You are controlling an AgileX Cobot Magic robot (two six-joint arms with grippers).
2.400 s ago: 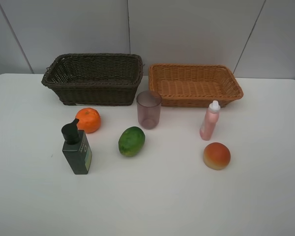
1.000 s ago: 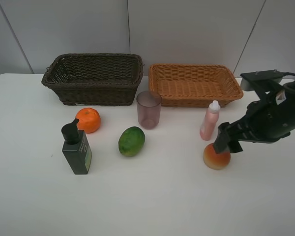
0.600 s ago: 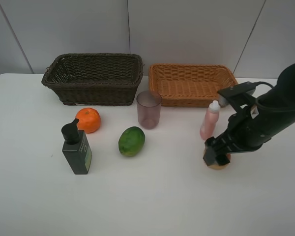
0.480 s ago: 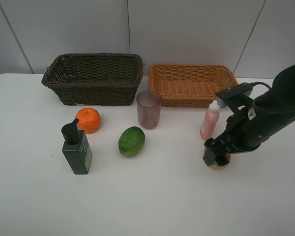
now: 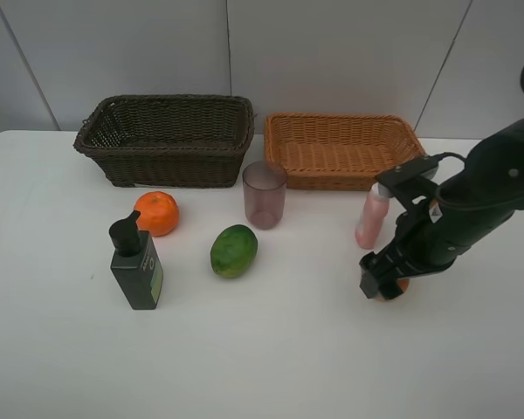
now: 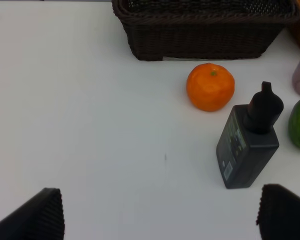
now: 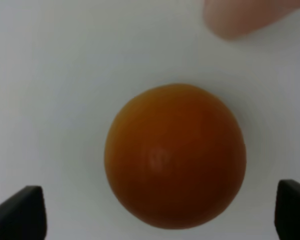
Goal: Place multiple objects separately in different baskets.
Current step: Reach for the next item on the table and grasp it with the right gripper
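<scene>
- At the right front of the white tabletop [image 5: 271,349], the round red-yellow peach [image 7: 175,155] sits in the open, not in either basket and not yet lifted.
- The right end effector [image 5: 380,278] hangs directly over it, jaws spread wide and holding nothing. The wrist view shows one finger off to each side of the fruit.
- The peach looks smooth and rounded. I'd worry that a squeeze landing off-centre or too high on the curve could pop it out and send it rolling.
- The slim pink white-capped bottle [image 5: 371,218] stands upright just beside the peach. It's tall and narrow, so a nudge from the arm while closing or lifting could tip it over.
- The light orange-tan woven basket [image 5: 341,116] lies behind that bottle. A low carry could clip the bottle cap or the wicker rim and jolt the fruit loose.
- The translucent mauve cup [image 5: 265,194], green oval fruit [image 5: 234,250], orange tangerine [image 5: 156,213] and dark green pump bottle [image 5: 136,266] are well apart, nearer the dark brown woven basket [image 5: 166,100]. Only a runaway peach would trouble them.
- The left end effector [image 6: 160,215] is also wide open and empty, well clear of everything.
</scene>
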